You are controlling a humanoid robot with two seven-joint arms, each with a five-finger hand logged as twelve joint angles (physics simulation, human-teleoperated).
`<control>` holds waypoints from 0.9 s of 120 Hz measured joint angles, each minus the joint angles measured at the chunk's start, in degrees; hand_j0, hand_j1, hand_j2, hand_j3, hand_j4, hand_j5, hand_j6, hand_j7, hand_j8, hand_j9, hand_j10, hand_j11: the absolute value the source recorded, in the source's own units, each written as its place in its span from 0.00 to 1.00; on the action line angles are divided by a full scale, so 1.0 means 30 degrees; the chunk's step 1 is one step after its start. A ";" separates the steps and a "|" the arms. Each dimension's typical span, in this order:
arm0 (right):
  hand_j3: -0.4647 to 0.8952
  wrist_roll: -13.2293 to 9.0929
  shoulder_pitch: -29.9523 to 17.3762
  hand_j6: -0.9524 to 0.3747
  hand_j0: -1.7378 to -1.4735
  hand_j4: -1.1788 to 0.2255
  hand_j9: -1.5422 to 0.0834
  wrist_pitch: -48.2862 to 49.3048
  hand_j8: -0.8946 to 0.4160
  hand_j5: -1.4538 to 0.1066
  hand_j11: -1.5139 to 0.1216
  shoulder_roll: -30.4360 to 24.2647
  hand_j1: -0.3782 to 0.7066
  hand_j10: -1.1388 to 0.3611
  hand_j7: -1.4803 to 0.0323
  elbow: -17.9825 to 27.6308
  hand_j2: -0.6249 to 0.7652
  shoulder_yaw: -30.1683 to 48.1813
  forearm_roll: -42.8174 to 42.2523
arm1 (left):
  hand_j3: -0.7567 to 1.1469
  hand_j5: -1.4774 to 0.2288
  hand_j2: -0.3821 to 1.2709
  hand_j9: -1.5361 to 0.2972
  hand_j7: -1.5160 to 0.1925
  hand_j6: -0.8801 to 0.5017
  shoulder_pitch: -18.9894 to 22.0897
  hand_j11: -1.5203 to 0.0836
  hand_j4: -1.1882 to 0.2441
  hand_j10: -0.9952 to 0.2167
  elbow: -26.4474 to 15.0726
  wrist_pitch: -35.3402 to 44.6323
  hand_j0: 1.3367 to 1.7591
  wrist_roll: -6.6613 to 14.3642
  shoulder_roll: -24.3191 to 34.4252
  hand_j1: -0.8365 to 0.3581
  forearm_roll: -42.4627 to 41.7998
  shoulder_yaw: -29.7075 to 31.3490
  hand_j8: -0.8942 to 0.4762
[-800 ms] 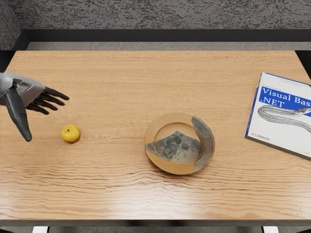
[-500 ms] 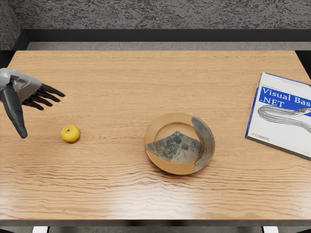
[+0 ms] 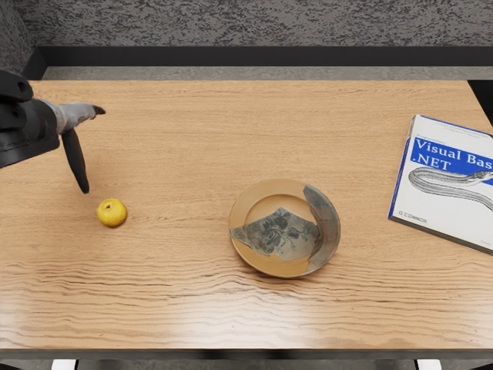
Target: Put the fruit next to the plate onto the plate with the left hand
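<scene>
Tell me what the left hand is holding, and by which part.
Nothing. The left hand hangs open near the yellow fruit, not touching it; the fruit lies on the table.

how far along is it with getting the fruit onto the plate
Done: nothing yet. The small round yellow fruit lies on the wooden table, well left of the round tan patterned plate. In hand: the left hand hovers up-left of the fruit, fingers open, holding nothing and apart from it. Left: grasp the fruit, carry it right, and set it on the plate.
</scene>
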 joint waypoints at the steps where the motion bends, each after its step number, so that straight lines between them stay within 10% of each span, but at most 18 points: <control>1: 0.34 0.0000 0.0000 0.71 0.30 0.83 0.94 0.0000 0.68 0.92 0.92 0.0000 0.04 0.75 0.97 0.0000 0.45 0.0000 0.0000 | 0.40 0.86 0.23 0.83 0.88 0.63 0.0063 0.94 0.82 0.81 -0.0135 0.0347 0.76 -0.0007 -0.0050 0.98 -0.0020 0.0006 0.65; 34: 0.34 0.0000 0.0000 0.71 0.30 0.83 0.94 0.0000 0.68 0.92 0.92 0.0000 0.04 0.75 0.97 0.0000 0.45 0.0000 0.0000 | 0.40 0.86 0.23 0.83 0.88 0.63 0.2465 0.94 0.82 0.81 -0.2613 0.4212 0.76 -0.0058 -0.1710 0.98 -0.0185 0.0077 0.65; 108: 0.34 0.0000 0.0000 0.71 0.30 0.83 0.94 0.0000 0.68 0.92 0.92 0.0000 0.04 0.75 0.97 0.0000 0.45 0.0000 0.0000 | 0.40 0.79 0.24 0.77 0.81 0.56 0.3858 0.86 0.76 0.74 -0.2429 0.4508 0.76 -0.0042 -0.1958 0.89 -0.0255 0.0263 0.58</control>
